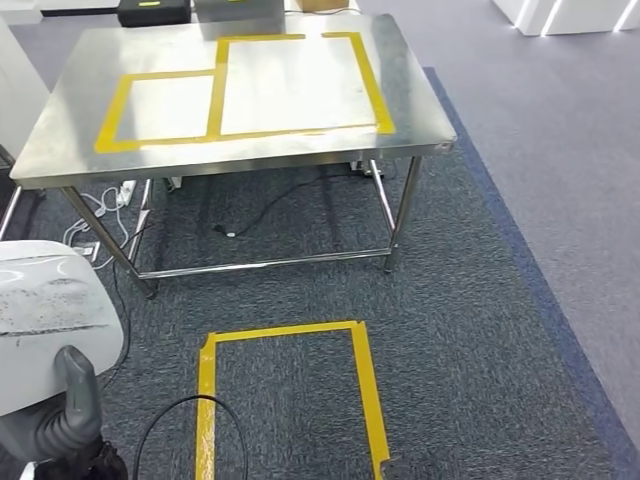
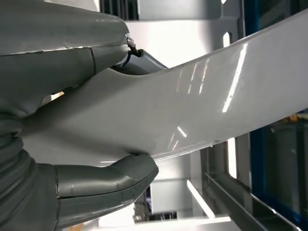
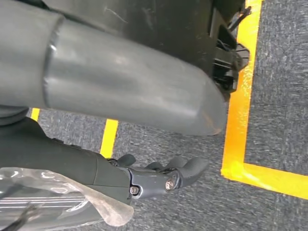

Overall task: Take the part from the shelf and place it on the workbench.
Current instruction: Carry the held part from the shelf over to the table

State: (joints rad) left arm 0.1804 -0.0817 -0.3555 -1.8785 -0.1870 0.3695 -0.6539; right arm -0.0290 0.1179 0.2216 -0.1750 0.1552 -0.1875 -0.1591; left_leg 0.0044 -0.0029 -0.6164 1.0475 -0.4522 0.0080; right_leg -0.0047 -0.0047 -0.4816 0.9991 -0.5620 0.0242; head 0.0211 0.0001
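The part [image 1: 53,320] is a large, smooth white curved panel at the lower left of the head view. My left hand [image 1: 72,410] grips it from below, thumb up against its edge. In the left wrist view the panel [image 2: 203,101] runs across the picture, pinched between the thick grey thumb [image 2: 109,183] and the fingers [image 2: 54,72]. The workbench [image 1: 75,100], a steel table with two yellow-taped rectangles on top, stands ahead and apart from the part. My right hand [image 3: 120,77] hangs over the carpet, its dark fingers [image 3: 152,178] loosely bent and holding nothing.
A yellow tape square [image 1: 287,330] marks the carpet between me and the workbench. Cables and a power strip [image 1: 124,195] lie under the table's left end. A black box [image 1: 155,10] sits beyond its far edge. Smooth grey floor [image 1: 566,150] lies to the right.
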